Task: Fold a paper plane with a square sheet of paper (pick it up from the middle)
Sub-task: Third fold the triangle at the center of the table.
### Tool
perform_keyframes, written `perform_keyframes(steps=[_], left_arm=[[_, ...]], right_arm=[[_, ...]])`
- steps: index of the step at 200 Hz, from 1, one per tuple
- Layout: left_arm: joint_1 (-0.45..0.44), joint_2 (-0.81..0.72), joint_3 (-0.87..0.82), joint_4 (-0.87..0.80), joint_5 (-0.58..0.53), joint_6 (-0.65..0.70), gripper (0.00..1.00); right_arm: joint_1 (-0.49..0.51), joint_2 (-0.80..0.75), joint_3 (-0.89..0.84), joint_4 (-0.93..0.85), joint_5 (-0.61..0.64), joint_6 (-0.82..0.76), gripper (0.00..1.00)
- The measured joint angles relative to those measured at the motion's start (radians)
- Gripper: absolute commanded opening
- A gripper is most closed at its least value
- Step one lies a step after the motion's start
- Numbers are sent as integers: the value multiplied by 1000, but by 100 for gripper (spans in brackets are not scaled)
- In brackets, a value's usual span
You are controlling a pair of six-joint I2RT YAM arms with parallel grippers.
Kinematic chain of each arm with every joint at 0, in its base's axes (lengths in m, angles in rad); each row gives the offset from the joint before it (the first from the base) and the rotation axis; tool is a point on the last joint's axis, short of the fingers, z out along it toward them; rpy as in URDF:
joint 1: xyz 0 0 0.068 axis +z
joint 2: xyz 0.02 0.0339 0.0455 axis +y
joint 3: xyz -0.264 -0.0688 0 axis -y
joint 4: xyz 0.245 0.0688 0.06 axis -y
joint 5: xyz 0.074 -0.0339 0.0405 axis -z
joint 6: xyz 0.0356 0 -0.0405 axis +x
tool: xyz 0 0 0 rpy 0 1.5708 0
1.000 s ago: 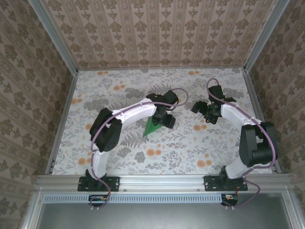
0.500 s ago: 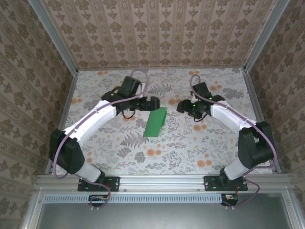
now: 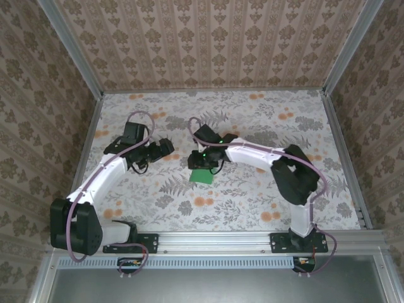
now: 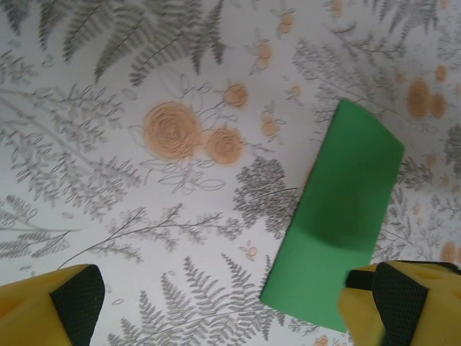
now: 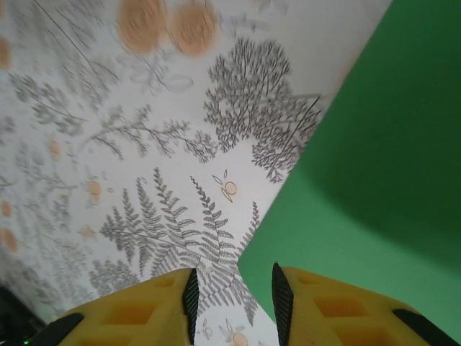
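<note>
Flat on the table (image 3: pixel 265 196), near its middle: the sheet of paper (image 3: pixel 202 176). Over its far end, the right gripper (image 3: pixel 204 165). To its left and slightly farther back, apart, the left gripper (image 3: pixel 166 146).

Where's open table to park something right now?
Free: the table's far-right stretch between the right arm and the side wall, and the near middle between both bases. Crowded: the centre, left gripper beside and right gripper over the green paper.
</note>
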Motion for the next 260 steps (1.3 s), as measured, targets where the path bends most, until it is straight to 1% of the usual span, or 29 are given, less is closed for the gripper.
perform_keyframes(steps=[26,66,107,139,148,165,175,185,193,206,225,236,243,260], left_arm=[[21,-2,-27,1,10,-3,100],[27,-1,-32,12,23,-3,100],[27,5,-44,40,51,-3,100],[21,14,-53,61,77,-3,100],[15,14,-53,69,81,-3,100],[-9,18,-53,87,86,-3,100],[-28,29,-53,103,92,-3,99],[-50,45,-53,119,96,-4,98],[-70,62,-53,133,101,-7,96],[-107,93,-50,154,108,-14,91],[-163,146,-33,188,125,-25,75],[-200,183,-15,214,135,-39,70],[-220,206,-2,227,141,-43,65],[-273,275,42,266,158,-56,56]], right_arm=[[33,91,53,-10,-14,1,36],[36,139,81,-28,-17,-10,36],[27,143,65,-50,-29,-87,36],[5,83,-40,-17,-92,-184,37],[-1,56,-81,-14,-112,-208,40],[-11,4,-148,-5,-134,-233,49],[-17,-30,-182,2,-142,-225,53],[-23,-68,-216,18,-148,-218,60],[-31,-107,-243,32,-149,-199,63],[-48,-178,-281,60,-148,-171,66],[-93,-273,-322,97,-139,-123,70],[-132,-320,-354,121,-134,-91,73],[-158,-345,-380,137,-131,-71,75],[-222,-384,-448,170,-131,-31,77]])
